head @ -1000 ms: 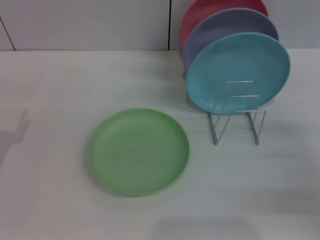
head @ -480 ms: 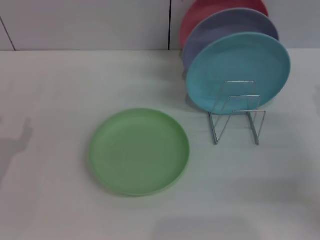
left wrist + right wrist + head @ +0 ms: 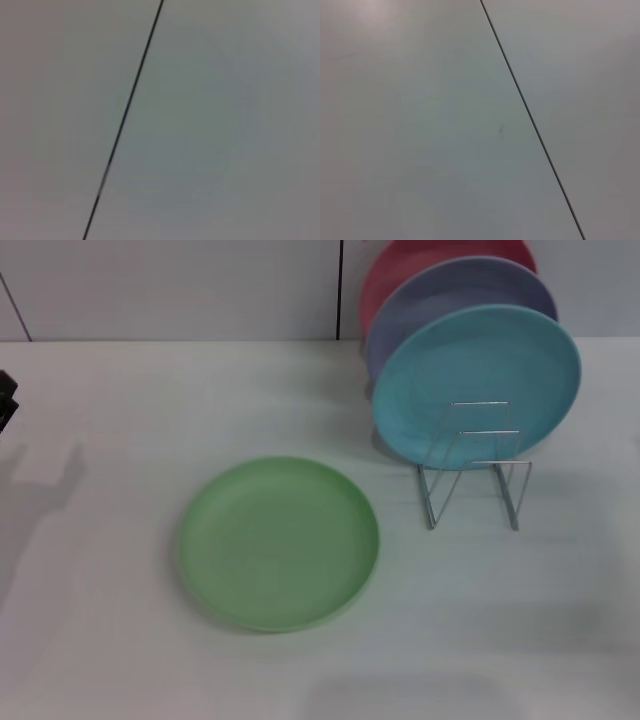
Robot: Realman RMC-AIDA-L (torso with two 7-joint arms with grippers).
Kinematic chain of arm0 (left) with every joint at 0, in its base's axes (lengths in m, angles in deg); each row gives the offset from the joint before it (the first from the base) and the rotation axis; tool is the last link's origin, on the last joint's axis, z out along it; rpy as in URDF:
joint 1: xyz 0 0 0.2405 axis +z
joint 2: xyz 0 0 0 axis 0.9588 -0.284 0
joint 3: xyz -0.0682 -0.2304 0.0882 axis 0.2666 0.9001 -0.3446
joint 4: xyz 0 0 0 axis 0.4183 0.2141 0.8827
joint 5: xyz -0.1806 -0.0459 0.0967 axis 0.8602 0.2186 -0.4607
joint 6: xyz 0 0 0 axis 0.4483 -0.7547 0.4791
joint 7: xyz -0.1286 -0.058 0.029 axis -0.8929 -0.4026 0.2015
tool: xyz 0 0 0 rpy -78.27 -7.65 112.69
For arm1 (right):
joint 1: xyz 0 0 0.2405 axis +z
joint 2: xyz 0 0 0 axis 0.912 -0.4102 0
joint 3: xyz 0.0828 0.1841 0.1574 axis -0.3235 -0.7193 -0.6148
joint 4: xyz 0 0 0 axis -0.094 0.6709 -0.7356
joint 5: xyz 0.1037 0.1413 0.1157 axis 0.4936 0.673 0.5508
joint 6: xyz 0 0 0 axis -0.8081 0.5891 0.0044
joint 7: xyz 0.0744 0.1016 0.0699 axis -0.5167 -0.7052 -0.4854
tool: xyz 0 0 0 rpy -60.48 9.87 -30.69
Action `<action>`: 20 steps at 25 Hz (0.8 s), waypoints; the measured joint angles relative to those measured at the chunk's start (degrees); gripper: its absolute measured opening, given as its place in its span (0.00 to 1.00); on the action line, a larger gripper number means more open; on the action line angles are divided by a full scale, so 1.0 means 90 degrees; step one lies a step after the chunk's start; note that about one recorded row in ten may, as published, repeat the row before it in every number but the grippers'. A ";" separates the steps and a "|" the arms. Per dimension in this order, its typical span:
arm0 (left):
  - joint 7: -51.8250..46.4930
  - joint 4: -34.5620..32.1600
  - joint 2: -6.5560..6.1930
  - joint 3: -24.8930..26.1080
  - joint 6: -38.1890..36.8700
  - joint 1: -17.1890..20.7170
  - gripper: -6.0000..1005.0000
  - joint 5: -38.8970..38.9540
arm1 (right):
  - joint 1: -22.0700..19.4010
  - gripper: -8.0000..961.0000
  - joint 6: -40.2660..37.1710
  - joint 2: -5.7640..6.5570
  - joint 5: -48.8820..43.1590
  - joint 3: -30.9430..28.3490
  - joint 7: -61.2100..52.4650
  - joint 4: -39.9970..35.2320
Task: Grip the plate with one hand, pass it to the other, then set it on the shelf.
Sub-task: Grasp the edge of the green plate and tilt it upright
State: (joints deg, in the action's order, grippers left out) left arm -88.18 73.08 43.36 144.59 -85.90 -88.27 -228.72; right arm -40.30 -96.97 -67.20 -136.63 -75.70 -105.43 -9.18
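Observation:
The light green plate (image 3: 278, 543) lies flat on the white table (image 3: 150, 390), in the middle of the head view. The chrome wire shelf (image 3: 513, 495) stands to its right; its front slots are free. A black part of my left gripper (image 3: 5, 400) shows at the left edge of the head view, well left of the plate, with its shadow on the table below it. My right gripper is out of view. Both wrist views show only a plain pale surface with a dark seam.
A turquoise plate (image 3: 475, 385) stands upright in the shelf, with a lavender plate (image 3: 450, 300) and a red plate (image 3: 420, 265) behind it. A wall runs along the back of the table.
A black part of my left gripper has come into the head view at the left edge. Its shadow on the table has moved right. The plate and the shelf have not moved.

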 joint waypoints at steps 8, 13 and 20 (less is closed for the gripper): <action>0.0018 0.1616 -0.0235 0.0365 0.2865 -0.0061 0.82 -0.0001 | -0.0001 0.68 -0.0008 0.0000 0.0000 0.0000 0.0221 -0.0027; -0.0096 0.2659 -0.0472 0.0359 0.4033 0.0126 0.82 -0.0001 | 0.0029 0.68 0.0006 0.0000 0.0000 0.0001 0.0421 -0.0018; -0.0121 0.5324 -0.0884 0.0410 0.6694 0.0633 0.82 0.0001 | 0.0070 0.68 0.0033 0.0007 0.0000 0.0000 0.0429 -0.0031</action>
State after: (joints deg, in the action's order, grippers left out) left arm -89.26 121.00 35.41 148.29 -25.65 -82.57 -228.72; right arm -39.67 -96.66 -67.14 -136.63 -75.70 -101.57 -9.45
